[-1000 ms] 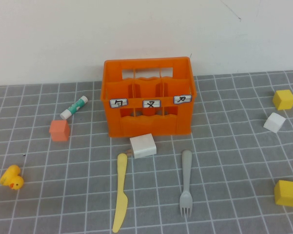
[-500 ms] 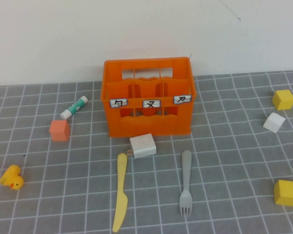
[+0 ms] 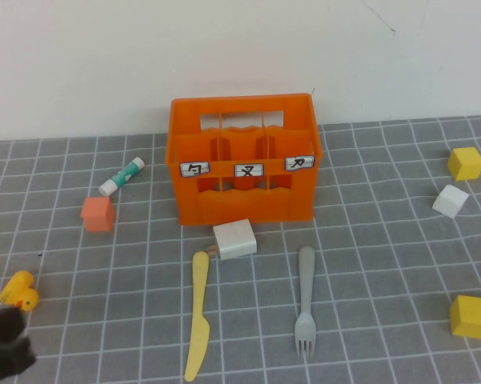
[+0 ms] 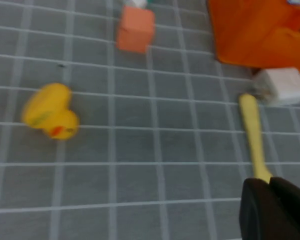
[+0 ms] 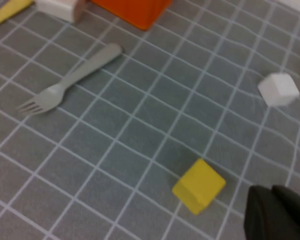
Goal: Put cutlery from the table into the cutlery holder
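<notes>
- The knife (image 3: pixel 198 316) lies flat on the worktop (image 3: pixel 368 240), handle towards the cutlery holder (image 3: pixel 244 160), the handle's end just beside the small white box (image 3: pixel 234 238). The fork (image 3: pixel 305 298) lies to its right, tines towards me, well apart from it.
- I judge both to be light, stiff plastic, thin and low against the surface, so likely to slide or skid if nudged.
- I would take the knife across its handle, away from the serrated blade, where the sides are smooth.
- My left pincer (image 3: pixel 6 344) is at the near left corner, close to the yellow duck (image 3: pixel 20 290), fingers pressed together and holding nothing.
- My right pincer (image 5: pixel 279 212) shows only in its own wrist view, hanging near a yellow cube (image 5: pixel 198 186); its fingers look closed and empty.
</notes>
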### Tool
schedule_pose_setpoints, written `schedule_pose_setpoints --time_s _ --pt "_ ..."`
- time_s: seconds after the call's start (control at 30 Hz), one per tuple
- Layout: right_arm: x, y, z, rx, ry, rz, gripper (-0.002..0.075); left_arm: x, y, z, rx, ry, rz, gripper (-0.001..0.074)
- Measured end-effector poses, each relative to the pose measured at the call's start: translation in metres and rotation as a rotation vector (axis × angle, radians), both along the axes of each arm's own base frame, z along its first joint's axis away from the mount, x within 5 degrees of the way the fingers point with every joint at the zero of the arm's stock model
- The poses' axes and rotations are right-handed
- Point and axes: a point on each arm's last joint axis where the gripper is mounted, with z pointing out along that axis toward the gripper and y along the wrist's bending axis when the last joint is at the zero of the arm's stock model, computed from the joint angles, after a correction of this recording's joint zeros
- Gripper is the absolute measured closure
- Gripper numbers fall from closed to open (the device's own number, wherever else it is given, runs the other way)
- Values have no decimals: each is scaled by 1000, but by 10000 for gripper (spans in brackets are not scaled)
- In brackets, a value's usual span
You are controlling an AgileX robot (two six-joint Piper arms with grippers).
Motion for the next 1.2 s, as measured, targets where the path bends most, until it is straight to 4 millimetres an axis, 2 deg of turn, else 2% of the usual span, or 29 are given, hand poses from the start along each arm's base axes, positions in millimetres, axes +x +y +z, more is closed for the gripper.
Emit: schedule_pose_setpoints --time_s 0.13,0.33,0.5,0.6,0.73,0.93,1.1,1.2 --pt "2 5 2 -28 -52 96 729 23 -13 15 -68 17 -111 736" --pt "4 6 1 -24 -50 115 729 65 -32 48 -160 5 -305 736" --pt "9 5 -2 -18 -23 113 729 105 -42 52 -140 83 -368 736" --pt "10 5 -1 -20 -33 103 729 122 -61 49 -61 146 -431 736" --pt "11 3 0 -23 -51 87 729 130 -93 39 92 246 -489 736" --pt "11 2 -17 -26 -27 65 729 138 -135 1 288 410 -520 736" --pt "12 0 -28 -27 -28 43 729 150 -152 -24 364 499 -447 734" --pt "12 0 -30 -27 -30 41 729 160 -156 -35 386 524 -401 690"
